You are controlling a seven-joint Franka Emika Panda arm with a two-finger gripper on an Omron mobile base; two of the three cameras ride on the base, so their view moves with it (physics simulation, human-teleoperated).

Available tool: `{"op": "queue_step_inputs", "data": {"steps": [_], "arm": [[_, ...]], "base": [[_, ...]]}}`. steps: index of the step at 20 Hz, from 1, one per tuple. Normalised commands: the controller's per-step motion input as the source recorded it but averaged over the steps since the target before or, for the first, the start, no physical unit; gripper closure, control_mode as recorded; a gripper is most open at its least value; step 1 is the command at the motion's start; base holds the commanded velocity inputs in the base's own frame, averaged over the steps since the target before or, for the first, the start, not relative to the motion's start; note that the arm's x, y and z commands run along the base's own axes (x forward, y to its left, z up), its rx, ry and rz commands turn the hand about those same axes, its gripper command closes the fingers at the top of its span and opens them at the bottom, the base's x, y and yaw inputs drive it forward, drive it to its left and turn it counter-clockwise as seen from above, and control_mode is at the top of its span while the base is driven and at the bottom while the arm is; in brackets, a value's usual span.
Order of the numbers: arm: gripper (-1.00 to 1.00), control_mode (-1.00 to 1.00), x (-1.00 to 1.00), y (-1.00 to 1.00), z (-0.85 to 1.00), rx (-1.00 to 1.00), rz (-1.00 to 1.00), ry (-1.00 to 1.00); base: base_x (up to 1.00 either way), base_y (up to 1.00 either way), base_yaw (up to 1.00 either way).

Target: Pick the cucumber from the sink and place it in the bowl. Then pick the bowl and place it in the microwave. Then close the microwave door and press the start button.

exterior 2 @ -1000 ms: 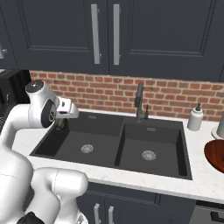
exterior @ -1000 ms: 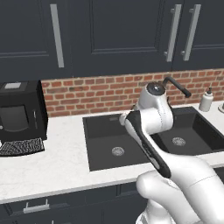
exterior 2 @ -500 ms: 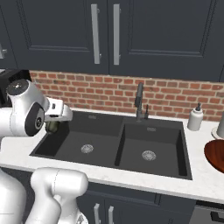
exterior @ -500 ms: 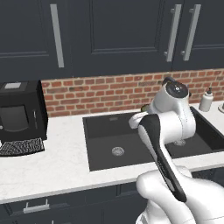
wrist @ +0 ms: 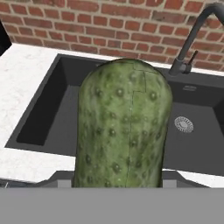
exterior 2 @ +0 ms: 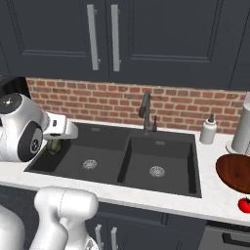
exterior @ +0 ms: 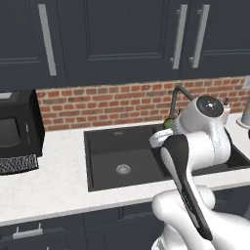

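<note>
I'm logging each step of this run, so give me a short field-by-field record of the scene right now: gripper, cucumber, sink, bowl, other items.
gripper: shut on the cucumber, above the sink's left basin
cucumber: held, lifted clear of the basin floor
sink: black double basin, faucet at the back centre
bowl: reddish-brown, on the counter right of the sink, nothing seen in it
other items: tomato on the counter in front of the bowl; soap dispenser behind the sink's right corner
task stage: cucumber picked, not yet in the bowl
</note>
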Motion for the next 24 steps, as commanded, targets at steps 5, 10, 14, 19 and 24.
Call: {"op": "queue_step_inputs", "data": {"steps": [5, 10, 14, 19, 24], "arm": [[1.00, 1.00, 0.00, 0.00, 0.00, 0.00, 0.00, 0.00], [1.00, 1.00, 0.00, 0.00, 0.00, 0.00, 0.00, 0.00], [1.00, 1.00, 0.00, 0.00, 0.00, 0.00, 0.00, 0.00], [1.00, 1.00, 0.00, 0.00, 0.00, 0.00, 0.00, 0.00], [1.00, 1.00, 0.00, 0.00, 0.00, 0.00, 0.00, 0.00]], "base": [[-0.46, -1.00, 0.00], [-0.58, -1.00, 0.00], [-0.12, -1.00, 0.00], [0.04, -0.90, 0.00], [0.28, -0.24, 0.00]]}}
